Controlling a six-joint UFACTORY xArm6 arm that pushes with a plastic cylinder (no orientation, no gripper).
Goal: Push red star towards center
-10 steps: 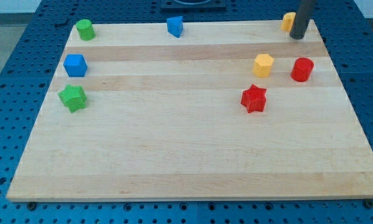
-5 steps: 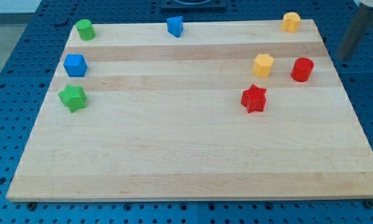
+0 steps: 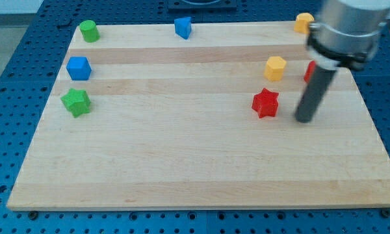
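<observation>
The red star (image 3: 265, 103) lies on the wooden board (image 3: 195, 162), right of the board's middle. My tip (image 3: 304, 119) rests on the board just to the right of the red star and a little lower, with a small gap between them. The rod rises from it toward the view's top right and hides most of the red cylinder (image 3: 308, 70).
A yellow hexagon block (image 3: 275, 67) sits above the red star. A yellow block (image 3: 303, 22) is at the top right corner. A blue block (image 3: 182, 27) is at the top edge. A green cylinder (image 3: 88, 30), a blue cube (image 3: 78, 67) and a green star (image 3: 75, 102) stand along the left side.
The rod has swung from the top right corner, out past the right edge, and come down just right of the red star. No block has moved.
</observation>
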